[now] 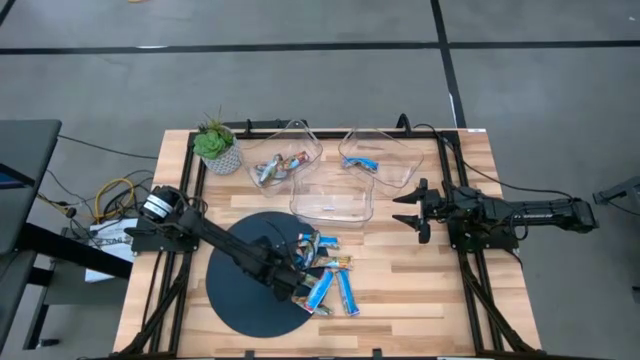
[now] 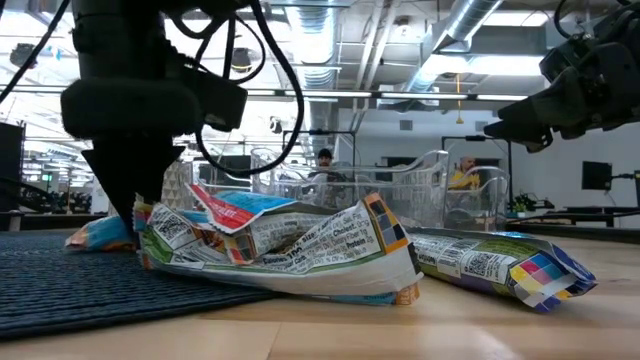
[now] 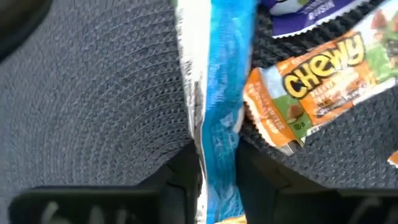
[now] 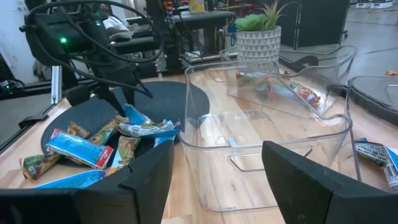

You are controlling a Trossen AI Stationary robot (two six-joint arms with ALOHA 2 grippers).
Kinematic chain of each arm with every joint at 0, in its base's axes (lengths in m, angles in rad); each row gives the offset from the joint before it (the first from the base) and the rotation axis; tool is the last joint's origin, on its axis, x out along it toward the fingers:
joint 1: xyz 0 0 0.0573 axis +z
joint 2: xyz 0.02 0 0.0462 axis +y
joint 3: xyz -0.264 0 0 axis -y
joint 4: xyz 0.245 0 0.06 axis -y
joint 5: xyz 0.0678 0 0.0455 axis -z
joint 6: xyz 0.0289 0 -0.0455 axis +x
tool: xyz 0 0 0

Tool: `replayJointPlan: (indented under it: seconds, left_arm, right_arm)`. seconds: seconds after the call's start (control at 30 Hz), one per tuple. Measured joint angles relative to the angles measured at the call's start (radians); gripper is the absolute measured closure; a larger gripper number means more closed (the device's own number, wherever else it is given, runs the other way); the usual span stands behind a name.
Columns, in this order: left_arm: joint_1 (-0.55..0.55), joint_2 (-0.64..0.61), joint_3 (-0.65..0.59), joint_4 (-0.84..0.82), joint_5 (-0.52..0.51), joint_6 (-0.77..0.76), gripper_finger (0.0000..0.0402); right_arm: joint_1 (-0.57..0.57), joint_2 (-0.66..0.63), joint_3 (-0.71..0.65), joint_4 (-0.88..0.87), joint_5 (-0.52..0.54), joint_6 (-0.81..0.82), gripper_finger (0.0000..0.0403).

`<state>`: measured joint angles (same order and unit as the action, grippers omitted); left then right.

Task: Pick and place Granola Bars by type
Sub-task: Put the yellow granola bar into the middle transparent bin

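Left gripper (image 1: 300, 290), over the dark round mat (image 1: 240, 300), pinches a blue bar (image 3: 217, 112) whose long axis runs straight out between its fingers. Beside it lies an orange bar (image 3: 323, 81) reading "Chewy", set crosswise. Right gripper (image 1: 408, 212) hangs spread beside the clear bins (image 1: 335, 195).

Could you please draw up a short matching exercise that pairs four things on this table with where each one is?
1. left gripper
2. right gripper
3. potted plant
4. blue bar

a. held between the left fingers
b. down at the pile on the dark mat
c. beside the clear bins, apart from the bars
d. at the table's far left corner

Pairs: 1-b, 2-c, 3-d, 4-a
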<state>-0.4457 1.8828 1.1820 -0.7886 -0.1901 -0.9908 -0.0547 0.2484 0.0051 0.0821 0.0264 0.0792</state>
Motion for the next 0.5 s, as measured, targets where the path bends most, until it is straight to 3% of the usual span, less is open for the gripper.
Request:
replayJointPlan:
  seconds: [0.27, 0.5]
  left_arm:
    - [-0.039, -0.053, 0.0, 0.068, -0.129, 0.139, 0.034]
    - [-0.061, -0.119, 0.0, 0.177, -0.366, 0.284, 0.0339]
  right_arm:
    - [0.0, 0.0, 0.0, 0.0, 0.0, 0.0, 0.0163]
    - [0.0, 0.0, 0.0, 0.0, 0.0, 0.0, 0.0163]
